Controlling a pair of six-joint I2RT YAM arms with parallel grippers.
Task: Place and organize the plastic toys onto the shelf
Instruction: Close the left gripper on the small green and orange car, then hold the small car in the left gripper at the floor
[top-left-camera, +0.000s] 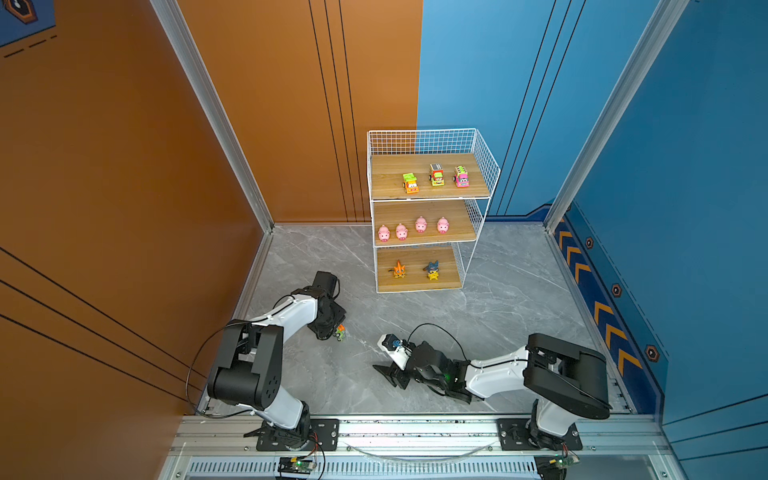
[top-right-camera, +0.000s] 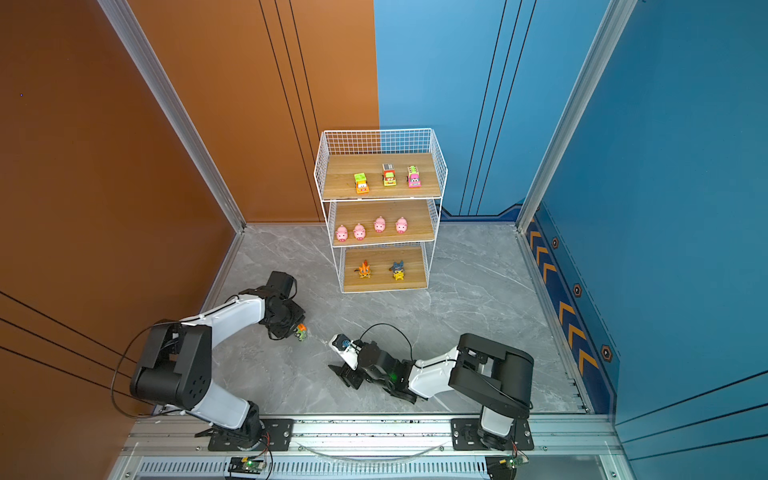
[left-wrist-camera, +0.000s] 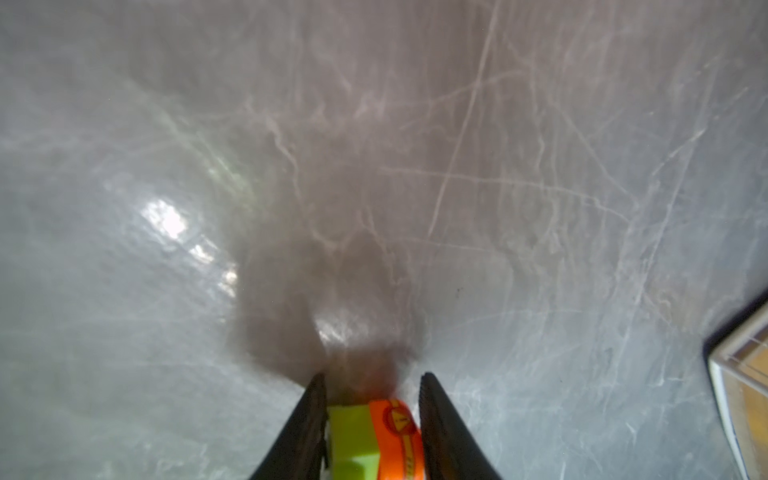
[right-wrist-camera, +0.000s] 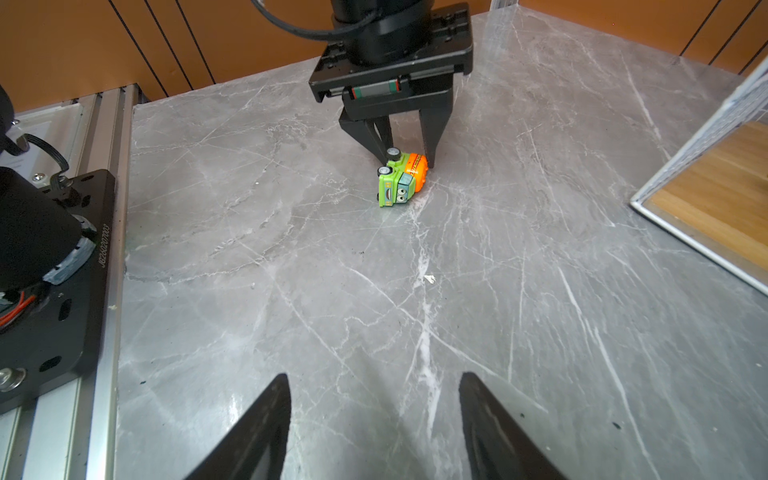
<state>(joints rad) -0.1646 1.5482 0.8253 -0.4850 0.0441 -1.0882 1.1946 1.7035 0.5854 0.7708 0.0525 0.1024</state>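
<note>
Pinching boxy, glossy green car (right-wrist-camera: 397, 187) w/ tapered black left claw (right-wrist-camera: 408, 162).

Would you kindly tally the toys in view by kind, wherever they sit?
Cars: 4, counting the green-and-orange car gripped by the left gripper
Pink pigs: 4
Other figures: 2
Total: 10

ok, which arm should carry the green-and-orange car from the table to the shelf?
Left. The left gripper is closed on the green-and-orange car, which lies on its side; the right gripper stands open, empty and farther from it.
</note>
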